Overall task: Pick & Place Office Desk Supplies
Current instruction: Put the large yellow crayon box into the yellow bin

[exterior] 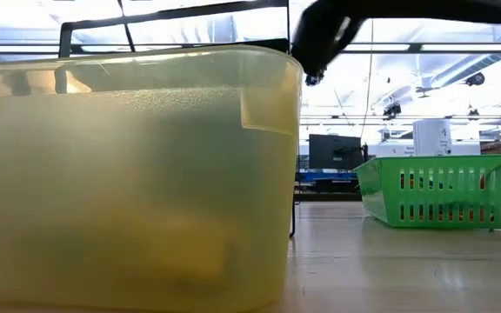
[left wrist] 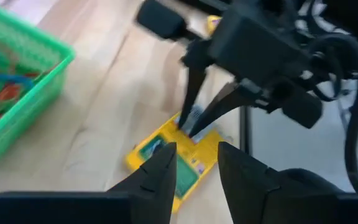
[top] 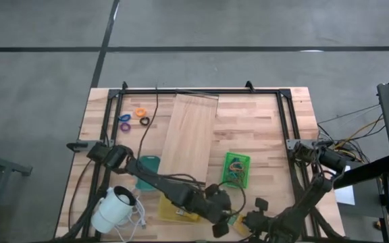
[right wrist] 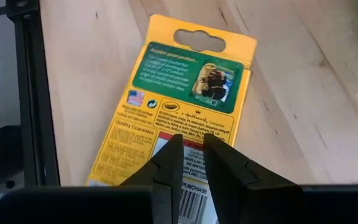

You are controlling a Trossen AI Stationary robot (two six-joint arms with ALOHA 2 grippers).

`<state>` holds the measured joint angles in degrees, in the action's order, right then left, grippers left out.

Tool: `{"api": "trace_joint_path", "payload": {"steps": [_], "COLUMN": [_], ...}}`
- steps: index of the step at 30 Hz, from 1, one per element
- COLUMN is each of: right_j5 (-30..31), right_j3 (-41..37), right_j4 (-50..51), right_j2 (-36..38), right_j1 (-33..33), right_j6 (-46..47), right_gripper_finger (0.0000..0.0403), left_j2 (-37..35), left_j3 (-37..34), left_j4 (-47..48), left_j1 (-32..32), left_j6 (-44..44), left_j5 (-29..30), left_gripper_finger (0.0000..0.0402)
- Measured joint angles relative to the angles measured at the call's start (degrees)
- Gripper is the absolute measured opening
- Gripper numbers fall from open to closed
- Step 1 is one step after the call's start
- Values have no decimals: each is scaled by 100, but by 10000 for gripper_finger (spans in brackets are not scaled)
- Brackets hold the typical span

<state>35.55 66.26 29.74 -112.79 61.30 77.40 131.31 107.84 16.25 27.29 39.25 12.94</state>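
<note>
We see a wooden table (top: 262,128), a green basket (top: 236,169) upon it; nearer the front edge a yellow packet (right wrist: 173,118) lies flat; the right gripper (right wrist: 191,155), fingers nearly together, touches it; the left gripper (left wrist: 196,163), fingers apart, hovers close; we judge that the right fingers should spread wider to pinch an edge.

A: What do the arms look like?
B: Both are dark, jointed links with black cables looped along them. The right end effector (left wrist: 191,121) has two thin, tapering black fingers under a boxy black housing.
A: And the left end effector (left wrist: 194,168)?
B: Broad, matte black fingers.
</note>
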Motion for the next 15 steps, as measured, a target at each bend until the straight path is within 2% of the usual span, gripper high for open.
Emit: {"api": "trace_joint_path", "payload": {"steps": [4, 9, 15], "right_j5": [4, 92, 442], "right_j3": [4, 7, 7], "right_j4": [108, 179, 145], "right_j2": [4, 7, 11], "right_j1": [70, 99, 69], "right_j6": [185, 267, 71], "right_gripper_finger": [63, 63, 63], "left_j2": [1, 58, 226], "left_j3": [119, -73, -336], "left_j4": [245, 155, -643], "left_j1": [6, 15, -4], "left_j6": [313, 850, 753], "left_j5": [-91, -223, -267], "left_gripper_finger": [120, 120, 120]}}
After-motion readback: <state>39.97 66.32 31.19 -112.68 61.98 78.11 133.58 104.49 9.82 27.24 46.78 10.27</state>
